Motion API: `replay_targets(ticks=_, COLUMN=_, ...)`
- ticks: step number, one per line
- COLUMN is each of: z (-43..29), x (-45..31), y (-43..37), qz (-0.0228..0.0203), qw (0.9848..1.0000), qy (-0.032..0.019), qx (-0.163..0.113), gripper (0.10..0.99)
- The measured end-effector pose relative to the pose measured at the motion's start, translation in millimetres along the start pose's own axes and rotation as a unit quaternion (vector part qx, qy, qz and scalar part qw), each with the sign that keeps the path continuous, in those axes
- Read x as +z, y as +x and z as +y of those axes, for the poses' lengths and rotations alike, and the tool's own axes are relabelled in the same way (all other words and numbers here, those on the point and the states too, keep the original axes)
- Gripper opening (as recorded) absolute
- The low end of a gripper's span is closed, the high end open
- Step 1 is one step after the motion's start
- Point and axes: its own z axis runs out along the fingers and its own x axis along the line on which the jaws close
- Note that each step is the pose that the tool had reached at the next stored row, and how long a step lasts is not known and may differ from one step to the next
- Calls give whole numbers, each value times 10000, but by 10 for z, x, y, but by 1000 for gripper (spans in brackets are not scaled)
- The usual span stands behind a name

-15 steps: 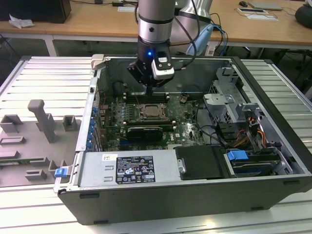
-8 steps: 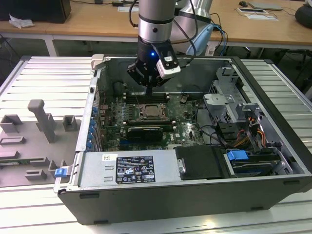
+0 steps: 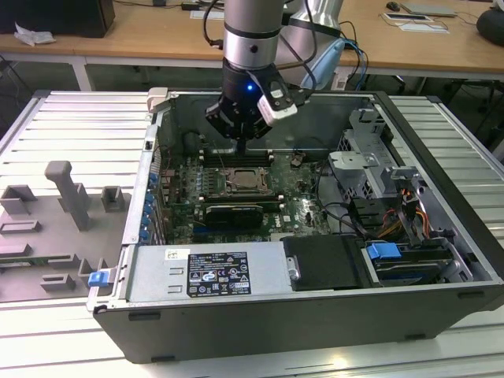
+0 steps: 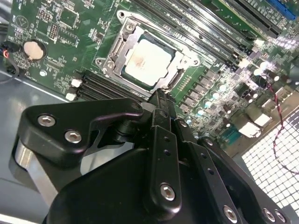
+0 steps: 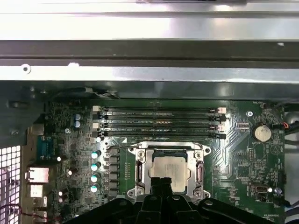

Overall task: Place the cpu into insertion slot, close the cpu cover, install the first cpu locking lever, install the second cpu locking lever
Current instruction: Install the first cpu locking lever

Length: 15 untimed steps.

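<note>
One silvery cpu (image 5: 170,172) lies seated in the insertion slot (image 5: 150,164) on the green motherboard (image 5: 243,158) of an open desktop computer case (image 3: 315,315). The cpu cover (image 5: 168,151) lies flat around the chip, whose metal top shows through the cover's square window in both wrist views. The arm's black gripper (image 5: 162,183), its fingers pressed together and holding nothing, hangs over the socket with its tip at the cover's edge; whether it touches cannot be told.

Four long black memory slots (image 5: 161,123) run just beside the socket, on the side away from the gripper. A coin cell battery (image 5: 261,133) sits well apart from them on the board.

In the exterior view, the power supply (image 3: 236,272) at the case's front wall carries a black label (image 3: 213,272) of small white print. A grey moulded fixture tray (image 3: 55,220) rests outside the case on the exterior view's left.
</note>
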Motion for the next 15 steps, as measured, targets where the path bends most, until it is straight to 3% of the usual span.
replay_targets(ticks=2, z=1, x=5, y=48, qz=-39, qw=10000, qy=1, qx=-44, gripper=106)
replay_targets(ticks=6, z=4, x=15, y=259, qz=-100, qw=9999, qy=-6, qx=-47, gripper=106)
replay_targets(ticks=15, z=12, x=44, y=545, qz=-139, qw=9999, qy=-6, qx=-60, gripper=106)
